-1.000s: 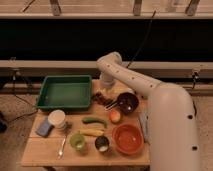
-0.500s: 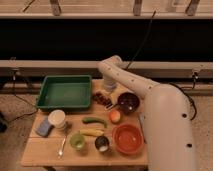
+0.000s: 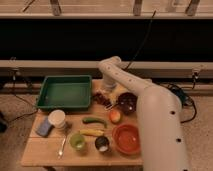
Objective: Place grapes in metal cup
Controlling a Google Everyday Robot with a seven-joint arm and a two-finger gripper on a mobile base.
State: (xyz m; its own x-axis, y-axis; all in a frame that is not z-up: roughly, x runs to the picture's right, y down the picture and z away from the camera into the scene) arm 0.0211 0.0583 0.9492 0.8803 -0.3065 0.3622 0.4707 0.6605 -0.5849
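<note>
The grapes (image 3: 105, 101), a small dark red-purple cluster, lie on the wooden table (image 3: 45, 150) between the green tray and the maroon bowl. My gripper (image 3: 105, 92) hangs at the end of the white arm, right over the grapes and touching or nearly touching them. The metal cup (image 3: 102, 144), dark-walled with a pale inside, stands near the table's front edge, well in front of the gripper. It sits between the light green cup (image 3: 77, 141) and the orange-red bowl (image 3: 127, 138).
A green tray (image 3: 64, 92) lies at the back left and a dark maroon bowl (image 3: 126, 102) is right of the gripper. An orange fruit (image 3: 115, 116), a green vegetable (image 3: 94, 120), a yellow one (image 3: 91, 132), a white cup (image 3: 57, 119), a blue sponge (image 3: 44, 127) and a spoon (image 3: 62, 146) are there too.
The arm has shifted only slightly. The gripper stays over the dark cluster beside the maroon bowl. The objects on the table have not moved.
</note>
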